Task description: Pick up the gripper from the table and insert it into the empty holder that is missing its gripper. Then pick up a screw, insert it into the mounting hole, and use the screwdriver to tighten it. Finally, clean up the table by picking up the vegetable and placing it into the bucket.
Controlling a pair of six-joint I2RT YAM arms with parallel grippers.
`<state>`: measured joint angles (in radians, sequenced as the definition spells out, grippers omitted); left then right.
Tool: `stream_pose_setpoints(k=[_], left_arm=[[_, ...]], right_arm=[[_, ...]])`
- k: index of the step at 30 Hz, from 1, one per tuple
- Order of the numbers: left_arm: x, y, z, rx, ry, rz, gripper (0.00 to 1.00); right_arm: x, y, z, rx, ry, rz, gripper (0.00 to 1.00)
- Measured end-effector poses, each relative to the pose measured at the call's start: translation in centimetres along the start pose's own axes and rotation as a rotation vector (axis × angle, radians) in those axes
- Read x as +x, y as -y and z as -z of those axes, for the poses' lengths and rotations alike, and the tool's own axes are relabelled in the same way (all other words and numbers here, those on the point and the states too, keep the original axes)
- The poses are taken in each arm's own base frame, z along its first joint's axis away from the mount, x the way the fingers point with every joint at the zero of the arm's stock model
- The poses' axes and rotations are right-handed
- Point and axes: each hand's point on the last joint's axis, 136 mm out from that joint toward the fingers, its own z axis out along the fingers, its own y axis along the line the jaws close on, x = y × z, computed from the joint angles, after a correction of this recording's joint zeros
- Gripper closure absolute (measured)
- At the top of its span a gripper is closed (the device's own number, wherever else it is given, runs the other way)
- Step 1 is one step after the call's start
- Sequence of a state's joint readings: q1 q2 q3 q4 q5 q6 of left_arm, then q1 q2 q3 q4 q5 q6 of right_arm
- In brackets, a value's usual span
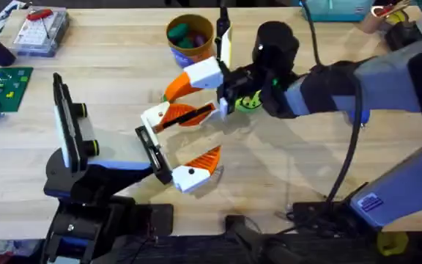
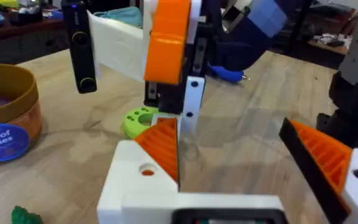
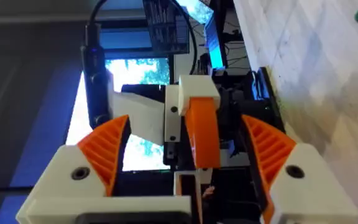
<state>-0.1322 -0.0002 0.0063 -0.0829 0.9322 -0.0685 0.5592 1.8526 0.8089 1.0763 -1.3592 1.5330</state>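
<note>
The gripper (image 1: 168,116), a white block with an orange ridged wedge, sits in the middle of the table (image 1: 123,66), at the tip of the black-and-white left arm. Its padding (image 1: 198,111) shows from overhead as a narrow black strip along the inner edge. In the right wrist view the gripper stands between the two orange-and-white jaws of the right end effector (image 3: 185,121). These jaws are spread wide, with a gap on either side, so they grasp nothing. Just near of the gripper lies its twin finger (image 1: 193,172), the one with a black dot on its white base. The two stand well apart, which leaves the left end effector (image 1: 212,132) released, with bare wood between them. A small green piece (image 1: 247,101) lies on the table just right of the gripper, under the blue-grey right arm. Farther back stands the bucket (image 1: 189,53), orange-tan with a blue label, and there are coloured things inside it.
</note>
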Motion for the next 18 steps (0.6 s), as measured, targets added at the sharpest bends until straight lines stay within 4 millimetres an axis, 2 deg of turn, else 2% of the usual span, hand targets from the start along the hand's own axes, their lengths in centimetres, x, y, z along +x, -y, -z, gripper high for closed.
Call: stream_pose_setpoints(k=[18], left_arm=[[0.0, 0.0, 0.0, 0.000, 0.000, 0.000, 0.011]], right_arm=[[-1.8, -0.2, 5.9, -0.005, 0.073, 0.066, 0.006]])
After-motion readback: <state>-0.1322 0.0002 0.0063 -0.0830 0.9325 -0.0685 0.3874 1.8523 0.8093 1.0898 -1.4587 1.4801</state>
